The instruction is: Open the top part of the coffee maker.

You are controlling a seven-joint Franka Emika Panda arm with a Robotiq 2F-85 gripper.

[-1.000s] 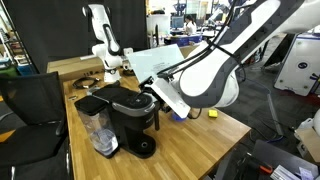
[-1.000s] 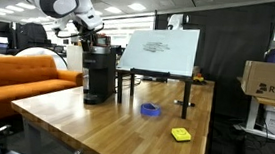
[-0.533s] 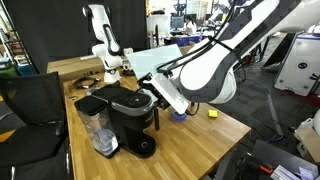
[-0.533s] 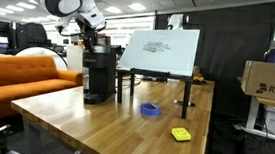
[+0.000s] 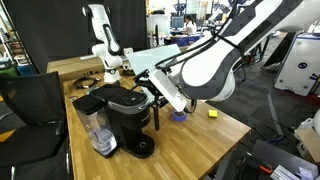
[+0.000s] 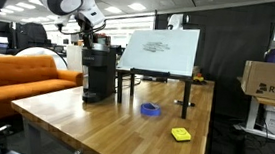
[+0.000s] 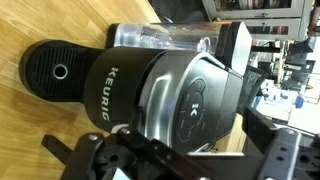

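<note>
The coffee maker (image 5: 128,122) is a black Keurig machine with a clear water tank (image 5: 97,130) on its side, standing at the table's corner. It also shows in an exterior view (image 6: 98,72). Its top part (image 5: 131,100), the glossy rounded lid, looks shut. In the wrist view the lid (image 7: 190,100) fills the middle, with the round drip base (image 7: 55,72) at left. My gripper (image 5: 156,92) is right beside the lid, at its front edge. In the wrist view the gripper (image 7: 200,160) is open, with a finger on either side below the lid.
A tilted white board (image 6: 160,51) on a stand is behind the machine. A blue tape roll (image 6: 151,110) and a yellow block (image 6: 181,134) lie on the wooden table (image 6: 103,124). A black chair (image 5: 30,110) stands by the table edge.
My arm has lifted a little and shifted slightly towards the lid. The lid and machine have not visibly moved.
</note>
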